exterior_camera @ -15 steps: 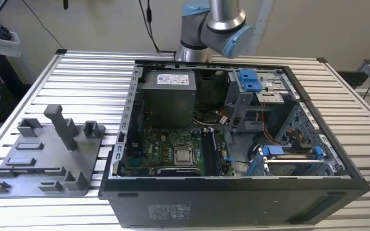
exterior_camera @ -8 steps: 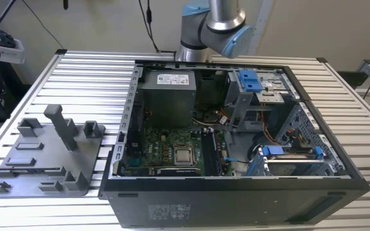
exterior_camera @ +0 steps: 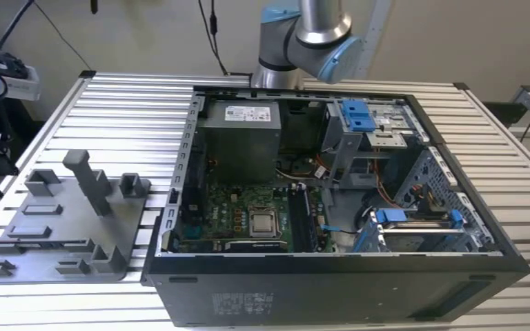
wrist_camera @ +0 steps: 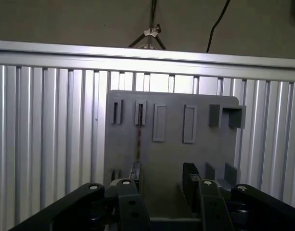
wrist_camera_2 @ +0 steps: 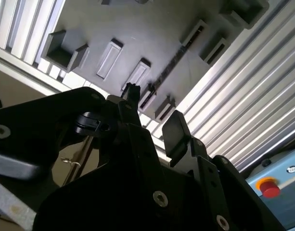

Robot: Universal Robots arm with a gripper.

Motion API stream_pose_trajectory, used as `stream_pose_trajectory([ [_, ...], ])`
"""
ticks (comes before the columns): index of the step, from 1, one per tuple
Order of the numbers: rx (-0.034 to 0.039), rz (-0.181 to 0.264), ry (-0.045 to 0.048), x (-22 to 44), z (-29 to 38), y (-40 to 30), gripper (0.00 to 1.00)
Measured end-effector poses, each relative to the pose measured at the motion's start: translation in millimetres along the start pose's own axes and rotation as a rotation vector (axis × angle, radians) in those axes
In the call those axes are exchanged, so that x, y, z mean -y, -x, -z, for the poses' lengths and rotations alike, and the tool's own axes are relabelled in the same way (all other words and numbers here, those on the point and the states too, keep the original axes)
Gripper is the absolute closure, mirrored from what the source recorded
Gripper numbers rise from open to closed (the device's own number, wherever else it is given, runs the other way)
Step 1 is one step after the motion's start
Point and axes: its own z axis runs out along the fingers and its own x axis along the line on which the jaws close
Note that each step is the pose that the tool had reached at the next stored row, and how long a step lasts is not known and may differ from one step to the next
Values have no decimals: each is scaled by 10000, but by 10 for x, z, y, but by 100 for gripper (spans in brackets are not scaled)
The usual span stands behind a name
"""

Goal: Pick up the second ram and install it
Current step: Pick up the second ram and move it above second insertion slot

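The second ram is a thin dark strip standing on edge in a long slot of the grey tray (wrist_camera: 171,159). It appears in both wrist views, in the first wrist view (wrist_camera: 138,137) and in the second wrist view (wrist_camera_2: 175,58). In the exterior view the tray (exterior_camera: 63,227) lies on the table at that view's left, with the slot's dark line (exterior_camera: 49,243) near its front. My gripper (wrist_camera: 162,171) hovers above the tray, open, with nothing between its fingers. In the second wrist view the gripper (wrist_camera_2: 154,108) shows the same gap. One fingertip (wrist_camera: 135,169) lines up with the strip's near end without touching it.
An open computer case (exterior_camera: 339,276) fills the middle of the slatted table, with the motherboard (exterior_camera: 246,214), power supply (exterior_camera: 239,134) and blue-latched drive bays (exterior_camera: 357,117) inside. The arm's base (exterior_camera: 302,34) stands behind it. The tray carries several raised blocks and a tall post (exterior_camera: 88,179). A red button (wrist_camera_2: 267,186) sits off the table.
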Motion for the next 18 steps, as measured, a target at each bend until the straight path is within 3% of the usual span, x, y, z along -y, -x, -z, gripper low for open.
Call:
stream_pose_trajectory([
  [12,0,0,7,9,-218,-10,52],
  [18,-5,-2,20,10,-282,-16,52],
])
